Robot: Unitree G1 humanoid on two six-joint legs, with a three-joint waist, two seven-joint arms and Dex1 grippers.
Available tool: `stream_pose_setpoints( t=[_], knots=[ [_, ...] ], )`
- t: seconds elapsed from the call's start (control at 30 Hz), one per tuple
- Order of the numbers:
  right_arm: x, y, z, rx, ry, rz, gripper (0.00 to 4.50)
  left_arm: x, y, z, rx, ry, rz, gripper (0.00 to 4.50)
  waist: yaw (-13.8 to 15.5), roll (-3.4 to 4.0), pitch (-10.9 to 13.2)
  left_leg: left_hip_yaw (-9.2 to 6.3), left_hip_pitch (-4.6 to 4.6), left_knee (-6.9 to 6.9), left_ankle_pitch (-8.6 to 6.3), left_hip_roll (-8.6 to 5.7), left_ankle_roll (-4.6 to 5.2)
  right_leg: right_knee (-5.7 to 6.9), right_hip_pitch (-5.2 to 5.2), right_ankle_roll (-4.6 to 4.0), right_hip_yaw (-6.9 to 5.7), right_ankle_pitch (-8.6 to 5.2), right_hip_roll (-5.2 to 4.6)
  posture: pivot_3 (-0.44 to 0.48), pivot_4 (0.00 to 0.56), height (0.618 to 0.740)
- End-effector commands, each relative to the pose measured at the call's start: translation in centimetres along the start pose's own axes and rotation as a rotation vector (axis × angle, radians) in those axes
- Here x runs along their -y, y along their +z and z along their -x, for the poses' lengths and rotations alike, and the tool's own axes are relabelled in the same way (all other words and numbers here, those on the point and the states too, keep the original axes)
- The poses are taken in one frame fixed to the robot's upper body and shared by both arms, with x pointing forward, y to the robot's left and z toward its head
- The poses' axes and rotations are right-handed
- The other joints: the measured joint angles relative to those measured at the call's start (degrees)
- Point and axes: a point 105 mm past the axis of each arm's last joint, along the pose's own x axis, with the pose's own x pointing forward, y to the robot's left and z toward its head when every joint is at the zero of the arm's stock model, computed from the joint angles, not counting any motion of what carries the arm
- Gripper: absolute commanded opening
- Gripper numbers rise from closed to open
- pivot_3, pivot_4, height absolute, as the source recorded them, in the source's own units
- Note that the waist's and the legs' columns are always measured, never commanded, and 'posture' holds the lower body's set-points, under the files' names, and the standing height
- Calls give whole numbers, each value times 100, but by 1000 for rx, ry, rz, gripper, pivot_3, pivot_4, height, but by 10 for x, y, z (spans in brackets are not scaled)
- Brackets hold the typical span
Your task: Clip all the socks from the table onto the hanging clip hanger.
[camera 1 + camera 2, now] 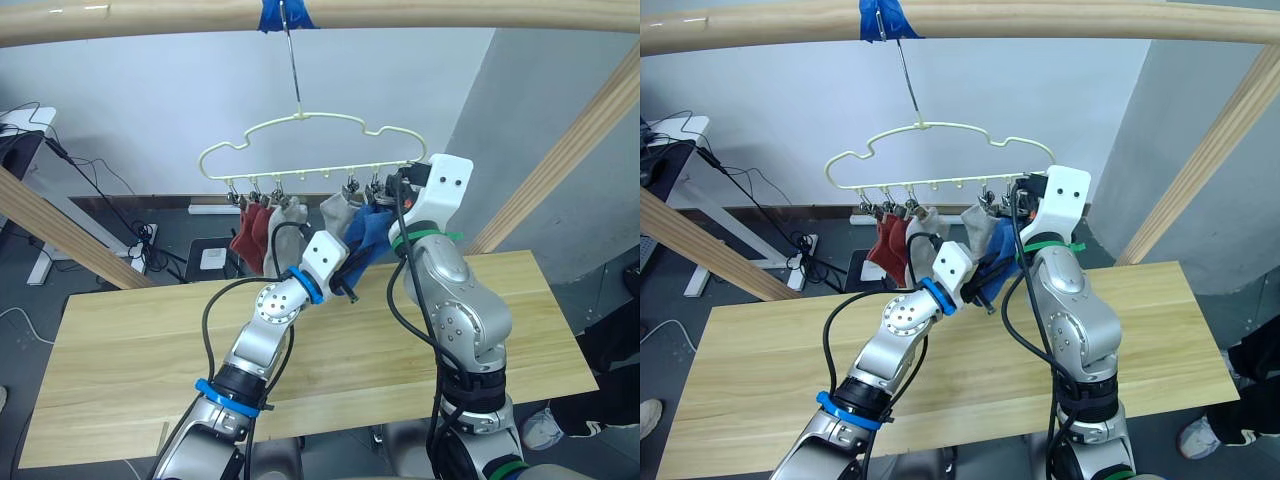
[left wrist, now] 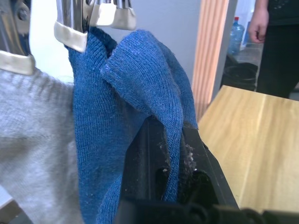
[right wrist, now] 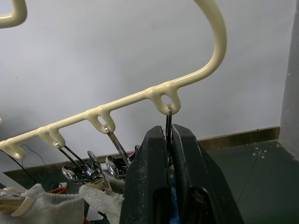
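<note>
The cream clip hanger point(image 1: 300, 150) hangs by its hook from a taped bar. Two brick red socks point(image 1: 248, 235) and two light grey socks point(image 1: 338, 212) hang from its clips. A blue sock point(image 2: 93, 121) is clipped beside the grey sock point(image 2: 32, 149). My left gripper point(image 2: 170, 140) is shut on a second blue sock point(image 2: 145, 74), held up just under the hanger's right end. My right gripper point(image 3: 168, 135) is shut on the end metal clip point(image 3: 168, 119) there. The table point(image 1: 120, 370) lies below both arms.
A thick wooden crossbar with blue tape point(image 1: 285, 12) runs overhead. Slanted wooden posts point(image 1: 570, 160) stand at both sides. A person point(image 2: 266, 28) stands beyond the table's right end. Cables and a power strip point(image 1: 140, 250) lie on the floor behind.
</note>
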Motion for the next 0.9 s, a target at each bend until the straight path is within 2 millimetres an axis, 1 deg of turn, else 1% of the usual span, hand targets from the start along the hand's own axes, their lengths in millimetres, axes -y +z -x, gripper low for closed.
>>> stream_pose_setpoints(
  t=[0.03,0.27,0.43,0.53,0.63,0.77,0.9],
  knots=[
    [-20,27,4,91,53,-52,0,-6,13,-2,56,28,-30,26,0,0,0,0,0,0,0,0,0,0,0,0,0,0,0,-206,234,740],
    [-22,25,4,85,57,-53,0,-5,18,-8,68,20,-47,26,-1,0,0,0,0,1,0,0,0,0,0,0,0,0,0,-206,234,740],
    [-23,26,4,87,62,-55,0,-6,17,-14,52,21,-15,26,-1,0,0,0,0,1,0,-1,0,0,0,1,0,0,0,-209,232,740],
    [-23,26,4,86,63,-57,0,0,16,-18,37,-35,-9,26,-5,0,0,0,0,0,0,-1,0,0,0,1,0,0,0,-209,231,740],
    [-24,26,4,86,65,-58,0,1,14,-19,23,-48,-9,26,-8,0,0,0,0,0,0,-1,0,0,0,1,0,0,0,-209,231,740],
    [-24,26,4,86,65,-58,0,-6,14,-22,15,-10,-32,26,-10,0,0,-1,0,1,0,-1,0,0,0,1,-1,0,1,-211,231,740],
    [-24,25,5,84,67,-57,0,-11,16,-24,22,15,-9,26,-10,0,0,0,0,1,0,-1,0,0,0,1,-1,0,0,-211,231,740]
  ],
)
